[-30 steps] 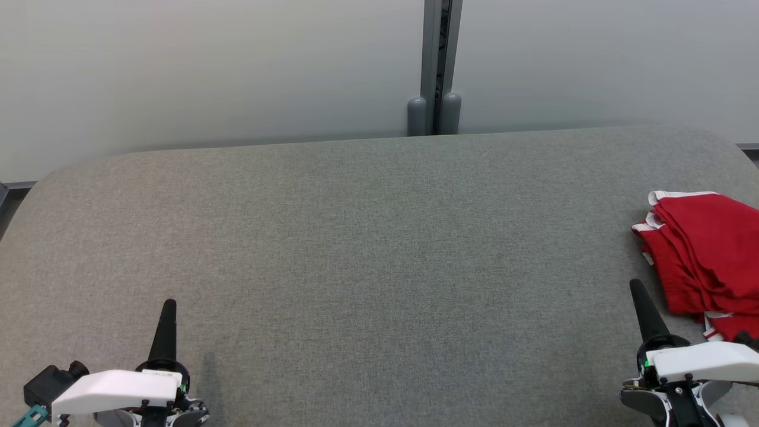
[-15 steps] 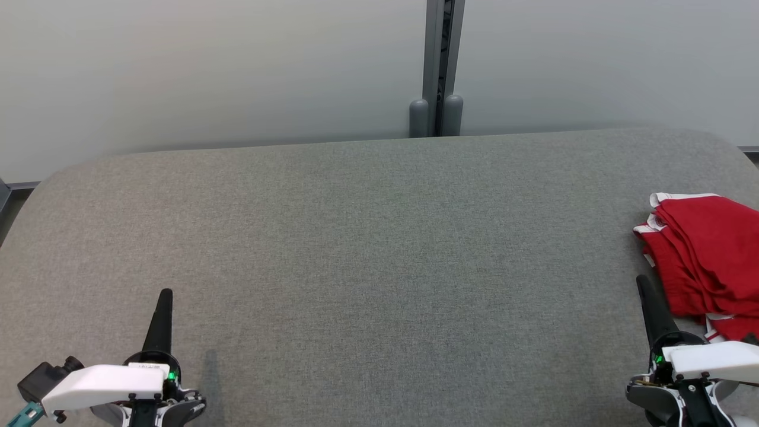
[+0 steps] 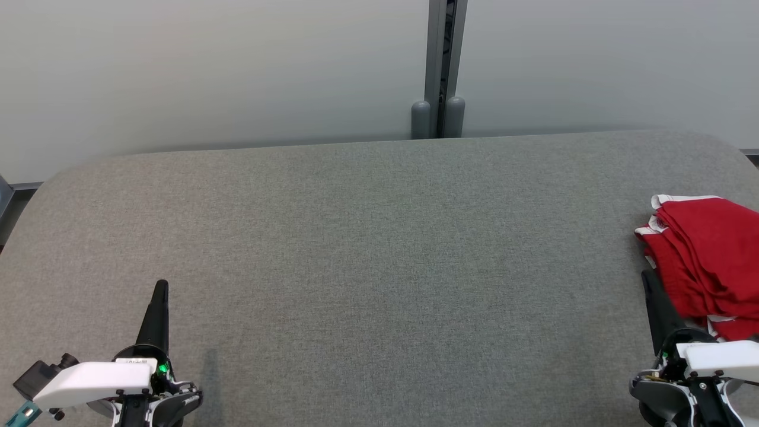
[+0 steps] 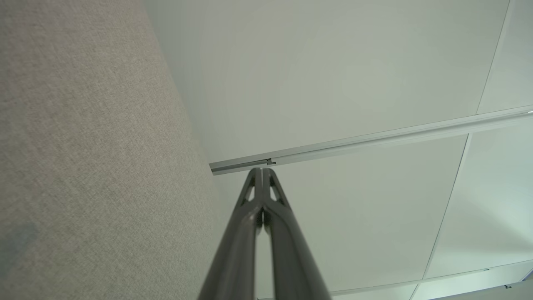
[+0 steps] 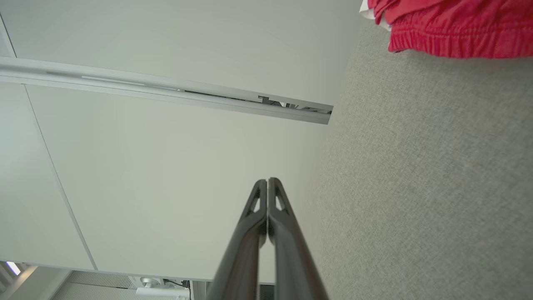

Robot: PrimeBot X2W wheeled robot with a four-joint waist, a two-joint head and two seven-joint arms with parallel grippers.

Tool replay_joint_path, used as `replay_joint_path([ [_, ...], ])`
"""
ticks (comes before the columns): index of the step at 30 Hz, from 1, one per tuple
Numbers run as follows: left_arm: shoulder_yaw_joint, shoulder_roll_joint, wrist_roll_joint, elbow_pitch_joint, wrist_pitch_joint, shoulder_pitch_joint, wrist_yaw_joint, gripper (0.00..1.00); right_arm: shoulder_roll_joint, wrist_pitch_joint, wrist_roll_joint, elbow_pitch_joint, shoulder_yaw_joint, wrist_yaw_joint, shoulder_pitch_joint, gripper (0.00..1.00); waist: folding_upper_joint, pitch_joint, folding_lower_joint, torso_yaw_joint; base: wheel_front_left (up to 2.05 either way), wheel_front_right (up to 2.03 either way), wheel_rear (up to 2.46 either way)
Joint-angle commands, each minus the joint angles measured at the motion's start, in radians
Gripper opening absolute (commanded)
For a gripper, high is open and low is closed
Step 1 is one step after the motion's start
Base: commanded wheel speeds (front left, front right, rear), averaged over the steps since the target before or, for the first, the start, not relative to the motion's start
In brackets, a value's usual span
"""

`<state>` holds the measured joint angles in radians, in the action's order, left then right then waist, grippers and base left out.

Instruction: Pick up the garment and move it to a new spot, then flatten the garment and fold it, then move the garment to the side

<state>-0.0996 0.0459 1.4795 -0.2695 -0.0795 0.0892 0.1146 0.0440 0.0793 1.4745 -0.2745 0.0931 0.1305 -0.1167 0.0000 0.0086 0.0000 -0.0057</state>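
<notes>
The garment (image 3: 708, 258) is red with white trim and lies folded in a small stack at the right edge of the grey padded table (image 3: 379, 267). Its gathered red waistband (image 5: 454, 29) shows at the top right of the right wrist view. My right gripper (image 3: 647, 277) is shut and empty at the lower right, its tip just left of the garment's near corner. My left gripper (image 3: 160, 287) is shut and empty at the lower left, far from the garment. Both wrist views show the fingers pressed together, right gripper (image 5: 267, 181) and left gripper (image 4: 262, 170).
A pale partition wall (image 3: 207, 71) stands behind the table, with a grey metal post (image 3: 440, 65) at its middle. The table's far corners are rounded.
Both grippers have risen slightly. The head camera has tilted slightly, shifting the scene down. The garment lies where it was.
</notes>
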Motion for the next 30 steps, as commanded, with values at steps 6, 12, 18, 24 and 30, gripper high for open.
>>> replay_joint_path([
  [6, -0.010, 0.006, 0.053, 0.015, -0.016, 0.024, 0.010, 0.00, 0.010, 0.016, 0.057, 0.018, 0.012, 0.000, 0.006, 0.00, 0.0000, -0.002, 0.0000, 0.002, 0.00, 0.00, 0.00],
  [12, -0.013, 0.007, 0.093, 0.021, -0.025, 0.026, 0.016, 0.00, 0.010, 0.027, 0.097, 0.026, 0.017, 0.000, 0.009, 0.00, 0.0000, -0.003, 0.0000, 0.004, 0.00, 0.00, 0.00],
  [18, -0.017, 0.007, 0.131, 0.027, -0.037, 0.028, 0.020, 0.00, 0.010, 0.037, 0.138, 0.032, 0.022, 0.000, 0.013, 0.00, 0.0000, -0.005, 0.0000, 0.005, 0.00, 0.00, 0.00],
  [24, -0.017, 0.007, 0.134, 0.027, -0.038, 0.026, 0.019, 0.00, 0.011, 0.039, 0.140, 0.033, 0.023, 0.000, 0.013, 0.00, 0.0000, -0.006, 0.0000, 0.006, 0.00, 0.00, 0.00],
  [30, -0.017, 0.007, 0.134, 0.027, -0.038, 0.026, 0.019, 0.00, 0.011, 0.039, 0.140, 0.033, 0.023, 0.000, 0.013, 0.00, 0.0000, -0.006, 0.0000, 0.006, 0.00, 0.00, 0.00],
])
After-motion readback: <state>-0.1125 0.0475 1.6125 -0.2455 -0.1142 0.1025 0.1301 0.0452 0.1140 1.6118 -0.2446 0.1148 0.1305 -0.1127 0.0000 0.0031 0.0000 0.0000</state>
